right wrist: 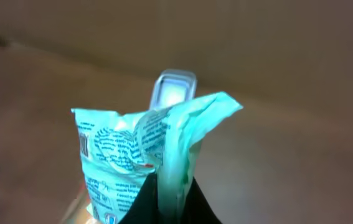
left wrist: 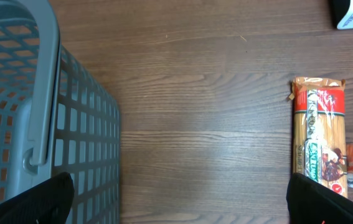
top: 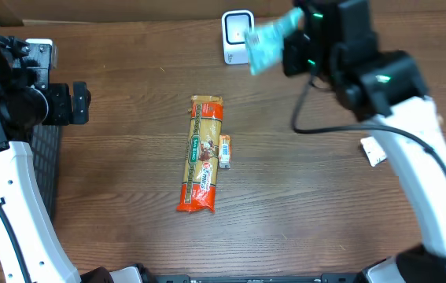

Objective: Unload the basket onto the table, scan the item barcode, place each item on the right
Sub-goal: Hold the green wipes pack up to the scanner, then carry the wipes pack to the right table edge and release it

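Overhead: fixed high above, looking straight down on the whole wooden counter (top: 128, 118), far enough off to take in both arms. Left wrist: close in, looking down on the counter's left part, grey basket (left wrist: 14, 93) at one side, pasta packet (left wrist: 318, 134) at the other; same packet seen mid-counter from overhead. Right wrist: very near, facing a teal pouch (right wrist: 132, 149) with the white scanner (right wrist: 175, 87) blurred behind; both shared with overhead, near its top edge.
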Controlling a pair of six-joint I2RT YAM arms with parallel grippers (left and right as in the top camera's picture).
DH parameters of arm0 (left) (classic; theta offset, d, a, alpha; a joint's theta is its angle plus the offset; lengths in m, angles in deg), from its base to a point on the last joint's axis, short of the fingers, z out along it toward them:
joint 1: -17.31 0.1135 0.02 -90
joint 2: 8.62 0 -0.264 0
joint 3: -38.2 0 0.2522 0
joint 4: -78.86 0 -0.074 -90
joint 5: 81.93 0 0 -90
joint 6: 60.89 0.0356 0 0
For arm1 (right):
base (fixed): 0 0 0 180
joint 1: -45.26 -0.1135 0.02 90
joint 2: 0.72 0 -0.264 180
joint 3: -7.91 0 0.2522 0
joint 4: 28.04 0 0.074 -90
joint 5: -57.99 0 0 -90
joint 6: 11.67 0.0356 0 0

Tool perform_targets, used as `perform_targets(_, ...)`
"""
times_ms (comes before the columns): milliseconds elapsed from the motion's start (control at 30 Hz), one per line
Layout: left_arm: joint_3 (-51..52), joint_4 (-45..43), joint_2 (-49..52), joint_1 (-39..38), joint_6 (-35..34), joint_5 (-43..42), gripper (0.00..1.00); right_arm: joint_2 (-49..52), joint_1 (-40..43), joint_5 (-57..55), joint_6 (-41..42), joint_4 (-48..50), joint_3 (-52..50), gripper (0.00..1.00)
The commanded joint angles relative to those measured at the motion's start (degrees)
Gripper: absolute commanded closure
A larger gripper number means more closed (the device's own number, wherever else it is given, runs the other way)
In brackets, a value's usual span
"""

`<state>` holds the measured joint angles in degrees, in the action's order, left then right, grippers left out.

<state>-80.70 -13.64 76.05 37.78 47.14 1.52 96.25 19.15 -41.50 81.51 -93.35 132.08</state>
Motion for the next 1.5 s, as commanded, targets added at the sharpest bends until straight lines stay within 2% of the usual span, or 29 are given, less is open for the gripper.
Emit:
perform_targets(0,0.0,-0.2,0.3,0.2,0.7,0.4,0.00,7.3,-1.8,-20.5,-14.4,6.4,1.0,0.96)
perform_targets(100,0.0,-0.2,0.3,0.2,0.7,0.4,0.00,13.0,-2.5,-22.9,-28.9,13.7,1.0,0.96)
perform_targets(267,0.0,-0.1,0.3,0.2,0.7,0.4,0.00,21.7,-2.8,-24.4,-46.7,28.0,1.0,0.96)
perform_targets(400,0.0,-0.2,0.3,0.2,0.7,0.4,0.00,27.3,-2.9,-24.5,-57.3,40.4,1.0,0.96)
perform_targets(633,0.0,-0.2,0.3,0.2,0.7,0.4,0.00,37.8,-3.2,-25.8,-70.1,62.0,1.0,0.96)
perform_targets(833,0.0,-0.2,0.3,0.2,0.7,0.4,0.00,42.2,-4.0,-25.8,-74.2,70.2,1.0,0.96)
perform_targets(1467,0.0,-0.2,0.3,0.2,0.7,0.4,0.00,42.7,-4.2,-25.8,-74.2,68.5,1.0,0.96)
